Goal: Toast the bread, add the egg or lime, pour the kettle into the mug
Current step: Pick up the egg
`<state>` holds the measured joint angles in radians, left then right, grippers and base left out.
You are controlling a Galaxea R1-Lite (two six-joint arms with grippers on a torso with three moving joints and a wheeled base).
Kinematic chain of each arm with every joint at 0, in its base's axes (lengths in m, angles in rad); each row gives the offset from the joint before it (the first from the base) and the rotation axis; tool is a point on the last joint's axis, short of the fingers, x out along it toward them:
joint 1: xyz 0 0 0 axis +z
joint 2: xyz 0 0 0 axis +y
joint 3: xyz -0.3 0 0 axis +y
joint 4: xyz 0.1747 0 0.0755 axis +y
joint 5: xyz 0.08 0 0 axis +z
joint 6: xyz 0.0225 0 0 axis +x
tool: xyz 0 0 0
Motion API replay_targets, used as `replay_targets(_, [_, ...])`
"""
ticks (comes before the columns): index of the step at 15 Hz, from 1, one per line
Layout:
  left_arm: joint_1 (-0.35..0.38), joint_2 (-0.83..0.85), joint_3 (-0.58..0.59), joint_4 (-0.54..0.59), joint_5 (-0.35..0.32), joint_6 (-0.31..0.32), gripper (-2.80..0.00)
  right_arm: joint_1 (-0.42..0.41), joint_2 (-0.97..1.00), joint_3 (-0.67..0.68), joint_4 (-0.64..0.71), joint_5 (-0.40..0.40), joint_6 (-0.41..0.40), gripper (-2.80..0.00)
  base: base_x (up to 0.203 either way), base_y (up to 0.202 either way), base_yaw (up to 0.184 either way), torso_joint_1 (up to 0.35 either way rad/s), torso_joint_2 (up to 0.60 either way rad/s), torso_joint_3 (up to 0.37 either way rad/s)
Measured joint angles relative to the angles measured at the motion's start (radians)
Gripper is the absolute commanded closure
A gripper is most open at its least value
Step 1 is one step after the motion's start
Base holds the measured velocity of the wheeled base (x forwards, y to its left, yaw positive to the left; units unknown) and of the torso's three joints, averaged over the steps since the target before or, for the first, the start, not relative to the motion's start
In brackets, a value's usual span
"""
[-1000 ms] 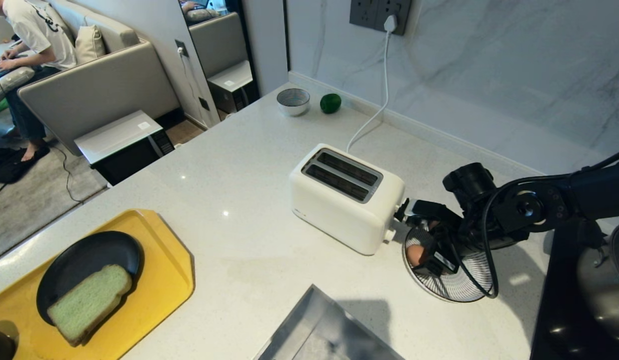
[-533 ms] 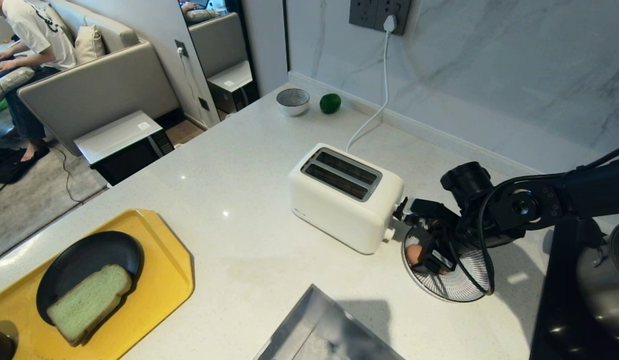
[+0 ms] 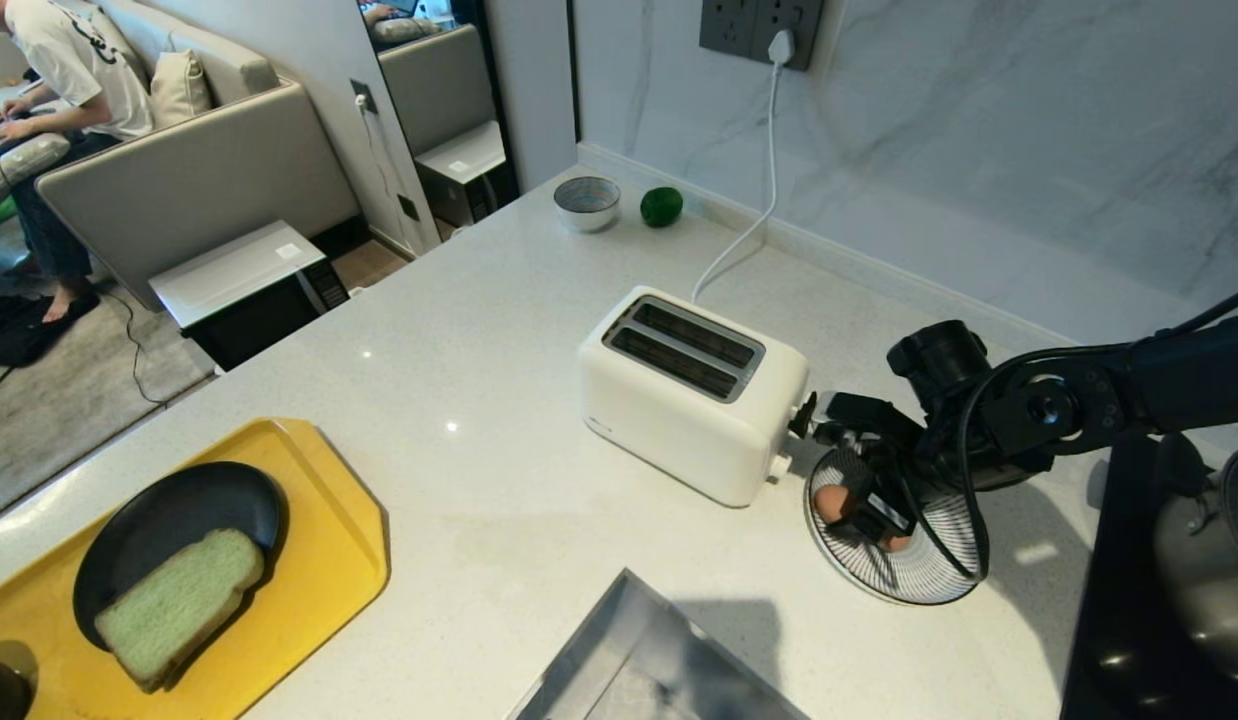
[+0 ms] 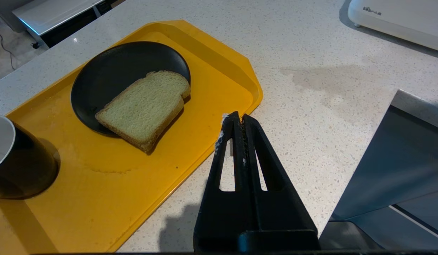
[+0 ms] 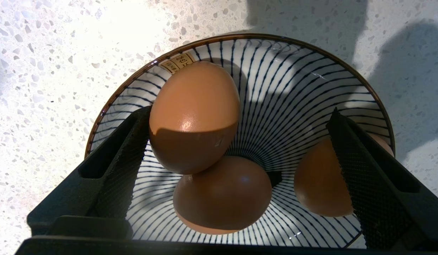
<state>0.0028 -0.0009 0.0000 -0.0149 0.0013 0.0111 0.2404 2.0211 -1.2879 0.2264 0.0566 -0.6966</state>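
Nearest, at the counter's (image 3: 499, 480) front left corner: yellow tray (image 3: 319, 560), black plate (image 3: 169, 520) on it, the bread (image 3: 177, 603) lying flat and half off the plate rim toward the front; looks light, soft, crushable, so pinch by the crust edge that overhangs. The mug (image 4: 13, 156) sits at the tray's near corner, just beside the plate. Left gripper (image 4: 239, 122) parked above the tray's right edge, fingers pressed together, empty. Mid counter: white toaster (image 3: 694, 395), both slots empty, wide bare counter between it and the tray, room to carry across. Right of the toaster, touching-close, striped bowl (image 5: 311, 88) with three brown eggs; right gripper (image 5: 236, 120) spread wide inside the bowl, nothing gripped, one finger beside the top egg (image 5: 194, 113). Eggs likely smooth, brittle, prone to roll; grip across the middle, gently. Far back edge: the lime (image 3: 661, 206) beside a small grey bowl (image 3: 586, 202), near the wall. Kettle partly seen at the far right, on the black stovetop.
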Motion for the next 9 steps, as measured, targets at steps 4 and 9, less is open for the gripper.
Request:
replay_targets(4, [0.0, 0.0, 0.0, 0.0, 0.0, 0.001, 0.0, 0.001, 0.002, -0.001, 0.0, 0.003, -0.006, -2.8, 0.0, 0.0, 0.0, 0.0, 0.0, 0.0])
replay_targets(9, [0.0, 0.0, 0.0, 0.0, 0.0, 0.001, 0.0, 0.004, 0.004, 0.0, -0.002, 0.006, -0.023, -2.8, 0.0, 0.0, 0.0, 0.0, 0.0, 0.0])
